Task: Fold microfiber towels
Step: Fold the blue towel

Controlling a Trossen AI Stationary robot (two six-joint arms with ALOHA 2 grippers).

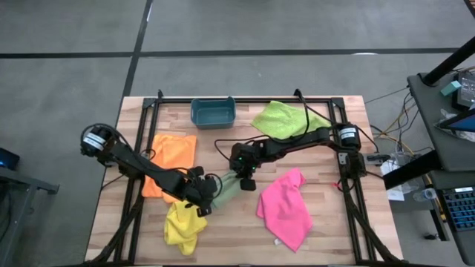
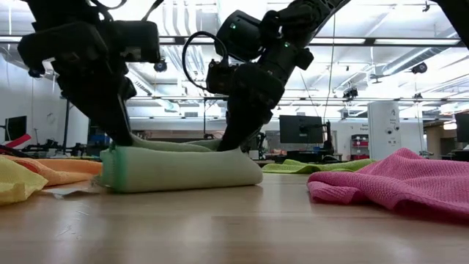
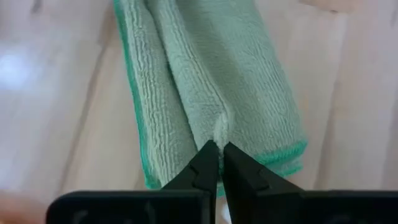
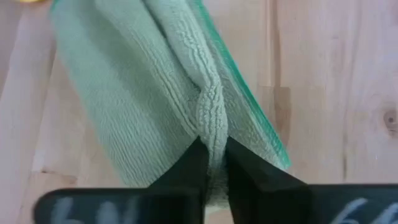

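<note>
At table centre, the folded pale mint green towel (image 1: 228,187) is pinched at 7 o'clock by the left gripper (image 1: 208,194) and at 1 o'clock by the right gripper (image 1: 245,180).

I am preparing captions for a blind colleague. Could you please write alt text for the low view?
Both grippers pinch a folded pale mint green towel lying on the wooden table, the left gripper at one end and the right gripper at the other. A pink towel lies crumpled on one side; yellow and orange towels lie on the other.
</note>
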